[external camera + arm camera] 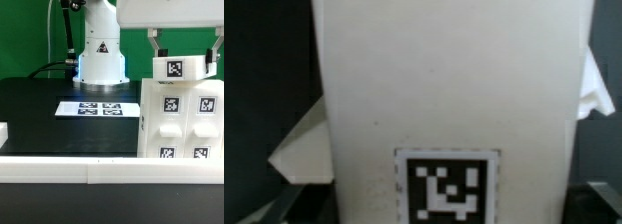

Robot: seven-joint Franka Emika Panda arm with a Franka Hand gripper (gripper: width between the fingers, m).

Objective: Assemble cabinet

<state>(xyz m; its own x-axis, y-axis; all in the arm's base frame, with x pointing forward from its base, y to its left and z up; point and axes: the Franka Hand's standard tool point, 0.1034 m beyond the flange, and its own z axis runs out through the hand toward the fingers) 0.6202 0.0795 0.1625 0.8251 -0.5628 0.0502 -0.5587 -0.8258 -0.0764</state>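
The cabinet (180, 120) is a large white box at the exterior view's right, its front made of small panels with black-and-white tags. A smaller white block (183, 68) with one tag rests on top of it. My gripper (185, 55) comes down from above with one finger on each side of this block and looks shut on it. In the wrist view the white block (438, 90) fills most of the frame, with its tag (448, 188) near the jaws. The fingertips show on either side of it.
The marker board (100, 107) lies flat on the black table in front of the robot base (100, 55). A white rail (80, 170) runs along the near edge. A small white piece (3, 131) sits at the exterior view's left edge.
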